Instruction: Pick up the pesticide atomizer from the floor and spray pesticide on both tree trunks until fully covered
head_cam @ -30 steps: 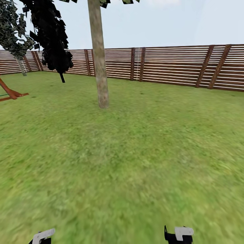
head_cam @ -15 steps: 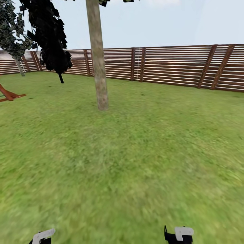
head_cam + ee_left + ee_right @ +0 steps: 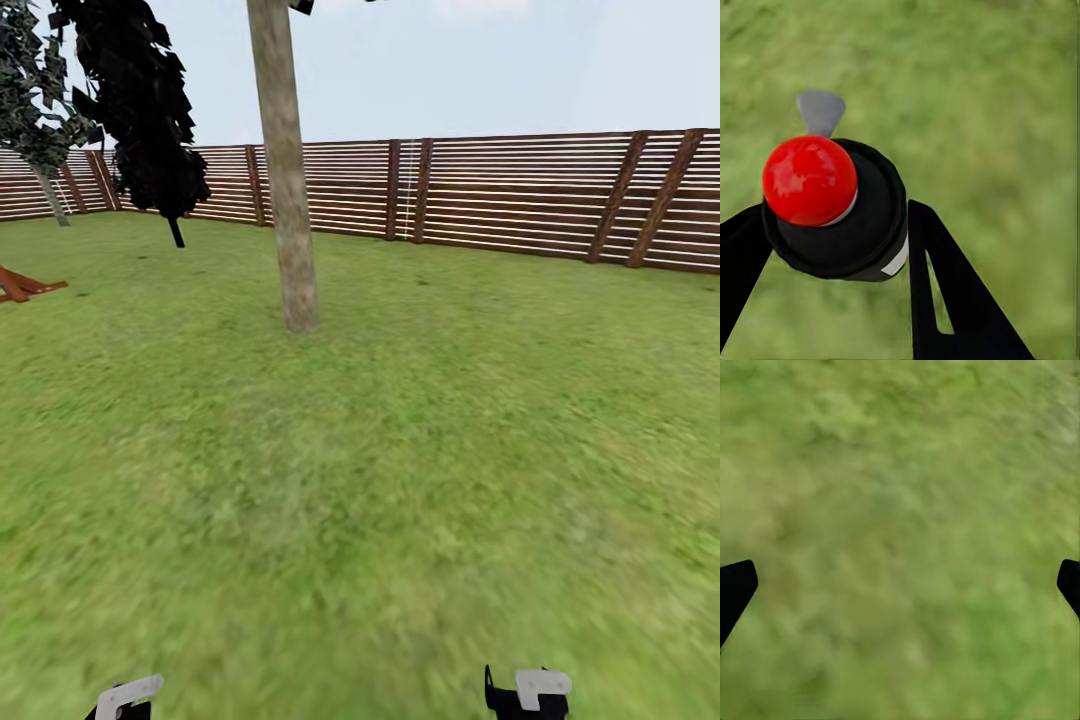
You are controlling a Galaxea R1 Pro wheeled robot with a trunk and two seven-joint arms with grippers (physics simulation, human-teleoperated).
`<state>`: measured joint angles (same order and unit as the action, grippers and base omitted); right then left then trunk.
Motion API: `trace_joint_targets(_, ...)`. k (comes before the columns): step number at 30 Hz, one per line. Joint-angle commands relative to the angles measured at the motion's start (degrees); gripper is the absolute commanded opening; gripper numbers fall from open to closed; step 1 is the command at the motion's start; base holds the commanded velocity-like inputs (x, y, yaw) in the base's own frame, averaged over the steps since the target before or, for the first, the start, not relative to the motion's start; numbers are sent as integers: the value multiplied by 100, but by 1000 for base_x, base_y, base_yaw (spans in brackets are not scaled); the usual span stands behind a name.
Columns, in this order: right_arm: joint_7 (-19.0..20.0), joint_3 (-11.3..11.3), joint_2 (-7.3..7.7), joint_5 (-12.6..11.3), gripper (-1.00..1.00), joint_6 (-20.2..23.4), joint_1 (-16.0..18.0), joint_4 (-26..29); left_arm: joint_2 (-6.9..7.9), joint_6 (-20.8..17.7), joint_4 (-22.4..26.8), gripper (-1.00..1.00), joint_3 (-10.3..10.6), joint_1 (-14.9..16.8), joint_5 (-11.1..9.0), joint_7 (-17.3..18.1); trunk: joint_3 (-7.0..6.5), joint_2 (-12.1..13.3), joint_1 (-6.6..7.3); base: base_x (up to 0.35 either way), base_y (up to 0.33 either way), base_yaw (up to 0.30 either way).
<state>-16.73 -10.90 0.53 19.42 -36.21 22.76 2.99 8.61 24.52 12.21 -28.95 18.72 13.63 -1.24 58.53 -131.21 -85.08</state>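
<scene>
The left gripper (image 3: 840, 247) has its black fingers clamped on the round black, red-capped pesticide atomizer (image 3: 832, 206), pointing down at blurry grass (image 3: 990, 112). Right gripper (image 3: 900, 585) fingers apart. A straight mottled tree trunk (image 3: 285, 190) stands just left of centre.

Rough, mottled grey-tan bark on the tree trunk (image 3: 288, 200), matt all the way up. Behind it, the fence (image 3: 520, 195) shows brown wooden slats with a dull finish. The floor (image 3: 400, 480) is soft, blurry green grass. In the left hand (image 3: 832, 247), the pesticide atomizer (image 3: 844, 214) looks like plastic: a glossy red cap catching highlights, on a matt black body.
</scene>
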Motion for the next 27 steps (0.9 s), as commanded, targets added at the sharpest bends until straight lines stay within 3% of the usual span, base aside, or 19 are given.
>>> trace_joint_targets(1, 1, 0, -2, 0, 100, 0, 0, 0, 0, 0, 1, -100, -1, 0, -1, 1, 0, 0, 0, 338, 0, 0)
trace_joint_targets(11, -6, 0, -9, -8, 100, -17, 0, 9, 0, 0, 1, -100, -4, 0, 3, 1, 0, 0, 0, 338, 0, 19)
trace_joint_targets(27, 3, 0, -9, 0, 100, -9, 0, 9, 0, 0, 1, -100, -6, 0, 8, 1, 0, 0, 0, 338, 0, 257)
